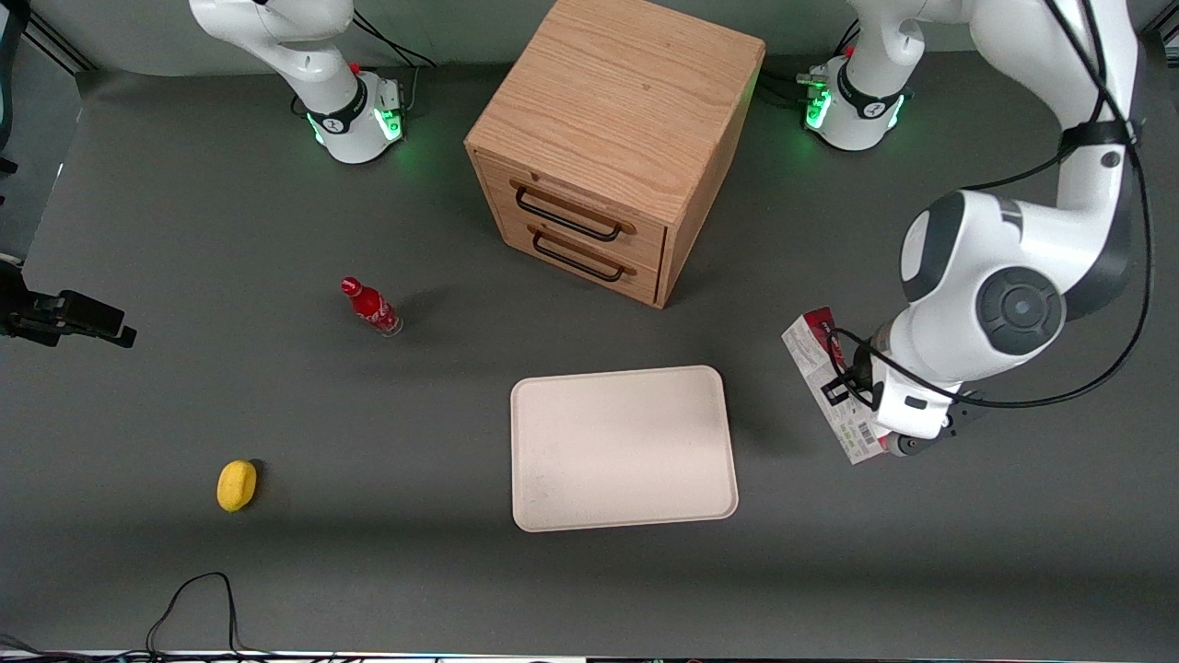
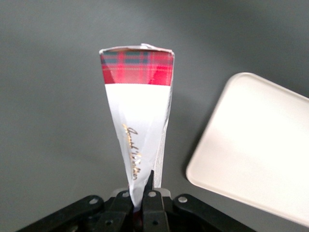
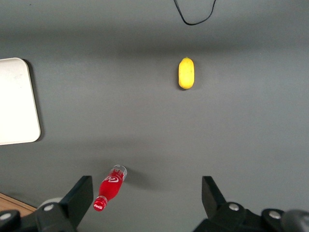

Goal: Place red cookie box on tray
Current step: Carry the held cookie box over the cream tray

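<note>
The red cookie box (image 1: 822,382) is a long slim packet, tartan red at one end and white along the rest. My gripper (image 1: 875,405) is shut on it and holds it lifted above the dark table, beside the tray toward the working arm's end. In the left wrist view the red cookie box (image 2: 140,121) rises from between my black fingers (image 2: 153,205), squeezed thin at the pinched end. The tray (image 1: 624,448) is flat, cream-white and bare, and one rounded corner of the tray (image 2: 251,145) lies close beside the box.
A wooden two-drawer cabinet (image 1: 615,138) stands farther from the front camera than the tray. A small red bottle (image 1: 371,308) and a yellow lemon-like object (image 1: 236,484) lie toward the parked arm's end. A black cable (image 1: 198,608) loops near the front edge.
</note>
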Robot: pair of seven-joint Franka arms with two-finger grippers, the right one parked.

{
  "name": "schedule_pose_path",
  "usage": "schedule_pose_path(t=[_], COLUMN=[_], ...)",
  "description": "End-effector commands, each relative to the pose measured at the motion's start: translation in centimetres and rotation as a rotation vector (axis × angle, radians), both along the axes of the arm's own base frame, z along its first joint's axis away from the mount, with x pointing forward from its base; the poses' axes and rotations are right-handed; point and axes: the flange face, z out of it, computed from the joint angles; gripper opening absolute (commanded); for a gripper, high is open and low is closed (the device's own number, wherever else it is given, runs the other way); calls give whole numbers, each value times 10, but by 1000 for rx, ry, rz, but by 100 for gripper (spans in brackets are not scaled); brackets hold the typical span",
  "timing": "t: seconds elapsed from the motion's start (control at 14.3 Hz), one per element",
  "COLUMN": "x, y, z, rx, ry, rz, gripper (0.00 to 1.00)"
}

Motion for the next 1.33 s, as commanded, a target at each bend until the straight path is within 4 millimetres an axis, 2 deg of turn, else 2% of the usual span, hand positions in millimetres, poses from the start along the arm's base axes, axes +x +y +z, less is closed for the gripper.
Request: schedule_pose_path(t=[0.0,0.07,0.21,0.28,0.35,0.56,0.7,0.91,1.05,1.26], x=[14,18,25,31,31,30,29,33,38,40], y=[-41,-58,-109,-135,-151,-185,-196,-192,-183,-182], z=[39,42,42,31,17,-40,-75,-114,-133,-161], rx=[-37,-43,-37,-11,4,16,25,55,74,34], ry=[-67,-68,-50,-53,-56,-38,-17,14,20,6], rz=[-225,-284,-358,-386,-410,-451,-449,-424,-407,-327], gripper=[0,0,0,0,0,0,0,0,0,0])
